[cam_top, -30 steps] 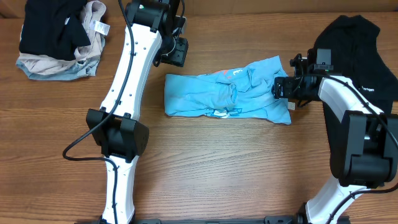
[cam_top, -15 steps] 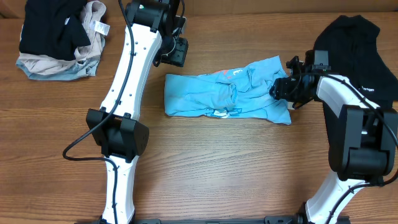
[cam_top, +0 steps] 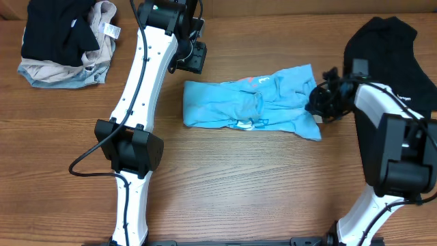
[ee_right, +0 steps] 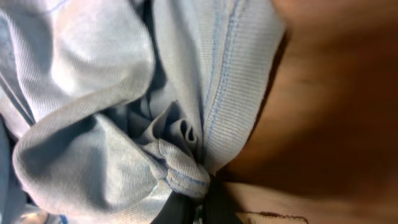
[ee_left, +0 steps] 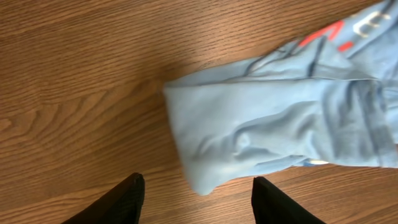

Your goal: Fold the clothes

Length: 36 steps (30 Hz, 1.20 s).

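The clothes, a light blue T-shirt (cam_top: 252, 102) with red and white print, lie crumpled lengthwise in the middle of the table. My right gripper (cam_top: 317, 102) is at the shirt's right end. In the right wrist view its jaws (ee_right: 198, 208) are shut on a bunched hem fold of the T-shirt (ee_right: 93, 93). My left gripper (cam_top: 193, 60) hovers above and just behind the shirt's left end. In the left wrist view it (ee_left: 198, 202) is open, nothing between its fingers (ee_left: 127, 199), and the T-shirt's (ee_left: 273, 118) corner lies just ahead of them.
A large black garment (cam_top: 396, 61) lies at the right, behind my right arm. A bundle of black and beige garments (cam_top: 65, 44) sits at the far left corner. Bare wooden table (cam_top: 239, 178) stretches in front of the shirt.
My right gripper has gone from open to shut on the shirt's right edge, and the shirt has shifted slightly to the right. The left arm has stayed put.
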Tool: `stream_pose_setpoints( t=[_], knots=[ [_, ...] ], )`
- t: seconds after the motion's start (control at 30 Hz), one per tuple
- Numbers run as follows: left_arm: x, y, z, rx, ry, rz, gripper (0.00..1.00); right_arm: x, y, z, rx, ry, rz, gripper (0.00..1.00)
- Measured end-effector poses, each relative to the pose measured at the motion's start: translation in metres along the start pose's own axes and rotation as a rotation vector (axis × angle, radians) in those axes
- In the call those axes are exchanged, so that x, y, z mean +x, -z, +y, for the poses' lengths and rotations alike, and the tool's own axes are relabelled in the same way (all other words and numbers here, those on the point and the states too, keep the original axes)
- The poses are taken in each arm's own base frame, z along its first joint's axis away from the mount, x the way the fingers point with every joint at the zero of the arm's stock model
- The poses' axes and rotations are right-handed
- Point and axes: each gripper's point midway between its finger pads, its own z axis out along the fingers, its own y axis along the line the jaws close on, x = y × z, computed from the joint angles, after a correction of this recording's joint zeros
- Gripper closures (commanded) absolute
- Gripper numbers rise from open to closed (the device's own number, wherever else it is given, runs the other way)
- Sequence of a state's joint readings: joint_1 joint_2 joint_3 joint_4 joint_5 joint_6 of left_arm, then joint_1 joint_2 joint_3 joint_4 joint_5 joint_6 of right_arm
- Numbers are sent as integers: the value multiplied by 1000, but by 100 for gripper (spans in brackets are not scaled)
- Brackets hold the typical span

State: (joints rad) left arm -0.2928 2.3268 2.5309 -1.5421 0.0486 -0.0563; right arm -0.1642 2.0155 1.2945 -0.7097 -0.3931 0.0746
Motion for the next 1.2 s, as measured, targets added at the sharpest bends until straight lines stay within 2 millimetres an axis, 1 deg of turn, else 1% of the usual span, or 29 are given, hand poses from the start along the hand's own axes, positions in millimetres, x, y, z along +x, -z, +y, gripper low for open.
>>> stream_pose_setpoints(
  t=[0.1,0.17,0.23,0.3,0.37,0.43,0.5,0.53,0.57,0.63,0.73,0.83,0.9,0.93,1.0,1.03,1.07,1.13,1.17,1.2],
  knots=[
    [0,0,1,-4,0,0,43,0,13,-23,15,-72,8,96],
    [0,0,2,-14,0,-1,42,-1,28,-39,27,-112,2,96],
    [0,0,5,-31,0,-2,41,-4,46,-47,37,-129,-18,96],
    [0,0,8,-46,0,-3,41,-9,67,-45,44,-116,-51,96],
    [-1,0,11,-65,-1,-4,39,-15,92,-33,44,-78,-89,96],
    [-1,1,14,-77,-2,-4,38,-19,108,-20,45,-41,-116,96],
    [-1,1,18,-87,4,-5,35,-21,120,-2,41,4,-137,96],
    [-1,1,20,-90,6,-5,34,-21,123,7,37,27,-141,96],
    [-1,1,23,-94,11,-5,33,-19,124,18,34,52,-139,96],
    [-1,1,27,-97,18,-5,32,-14,119,40,23,101,-126,96],
    [-2,2,35,-103,35,-6,30,1,102,82,2,186,-82,96],
    [-2,3,46,-109,56,-11,30,15,84,129,-17,280,-70,96],
    [-4,3,54,-114,71,-18,31,27,72,168,-32,344,-80,96],
    [-5,4,59,-118,80,-23,32,31,68,182,-37,368,-89,96],
    [-7,4,68,-123,97,-35,32,42,58,218,-44,421,-130,96],
    [-10,5,73,-125,106,-46,32,44,55,227,-47,433,-143,96],
    [-12,5,77,-127,114,-56,32,48,51,245,-58,458,-172,96],
    [-15,4,86,-132,130,-70,31,56,41,271,-79,493,-207,96],
    [-15,2,91,-134,137,-71,32,60,35,282,-89,504,-214,96],
    [-14,-2,94,-136,144,-64,31,62,27,289,-93,513,-221,93]
  ],
)
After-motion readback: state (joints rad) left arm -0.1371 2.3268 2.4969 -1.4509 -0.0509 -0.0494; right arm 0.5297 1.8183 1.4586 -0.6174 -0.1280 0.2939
